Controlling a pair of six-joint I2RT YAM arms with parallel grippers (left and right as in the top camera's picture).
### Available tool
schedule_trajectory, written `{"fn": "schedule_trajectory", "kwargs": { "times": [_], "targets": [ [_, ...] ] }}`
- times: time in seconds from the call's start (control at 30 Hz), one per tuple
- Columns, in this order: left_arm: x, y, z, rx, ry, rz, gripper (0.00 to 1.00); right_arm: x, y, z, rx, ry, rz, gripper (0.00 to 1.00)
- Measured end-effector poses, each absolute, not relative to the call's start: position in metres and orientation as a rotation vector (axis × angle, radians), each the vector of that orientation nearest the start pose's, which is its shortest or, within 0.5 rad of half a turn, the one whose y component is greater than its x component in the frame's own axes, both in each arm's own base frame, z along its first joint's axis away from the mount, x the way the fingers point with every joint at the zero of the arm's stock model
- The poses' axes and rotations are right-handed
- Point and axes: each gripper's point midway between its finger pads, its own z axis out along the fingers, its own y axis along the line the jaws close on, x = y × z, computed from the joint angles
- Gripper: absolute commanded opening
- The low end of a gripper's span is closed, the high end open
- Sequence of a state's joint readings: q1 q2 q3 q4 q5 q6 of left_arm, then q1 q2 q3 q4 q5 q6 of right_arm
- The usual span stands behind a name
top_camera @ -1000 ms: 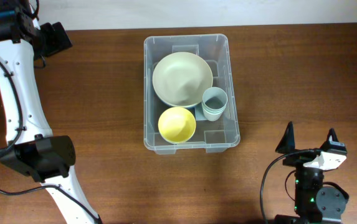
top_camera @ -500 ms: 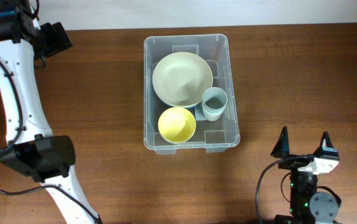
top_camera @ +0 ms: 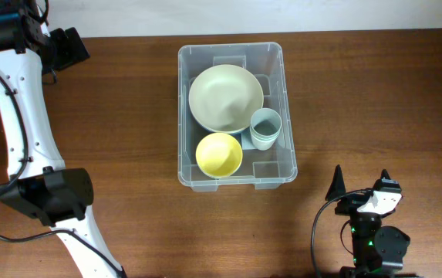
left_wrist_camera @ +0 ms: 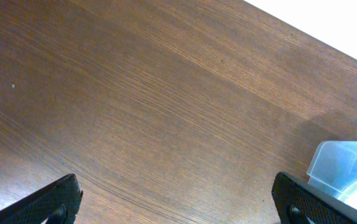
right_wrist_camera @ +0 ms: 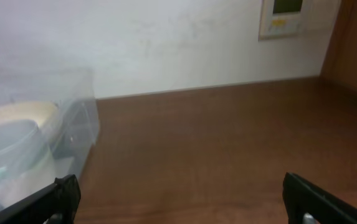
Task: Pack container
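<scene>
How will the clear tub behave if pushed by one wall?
The container looks thin-walled, so the wall would probably flex. Loaded with the large bowl, yellow bowl and pale cup, it likely slides rather than tips on the smooth table. Contents may shift.

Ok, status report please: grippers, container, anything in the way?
Left gripper open, empty. Right gripper open, empty. Container holds big bowl, yellow bowl, cup. Nothing in the way.

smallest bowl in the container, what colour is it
Yellow; the smallest bowl shows best in the overhead view.
</scene>
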State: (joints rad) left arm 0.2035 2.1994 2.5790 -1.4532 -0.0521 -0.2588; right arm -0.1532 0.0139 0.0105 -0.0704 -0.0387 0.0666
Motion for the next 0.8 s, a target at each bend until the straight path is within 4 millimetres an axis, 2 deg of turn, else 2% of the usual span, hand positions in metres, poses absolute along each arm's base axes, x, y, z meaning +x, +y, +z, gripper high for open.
{"fn": "schedule_trajectory", "kwargs": {
  "times": [0.8],
  "targets": [
    [0.4856, 0.1094, 0.2576, -0.623, 2.568, 0.051, 1.00, 0.2441, -0.0335, 0.1578, 0.163, 1.638, -0.046, 0.99]
  ]
}}
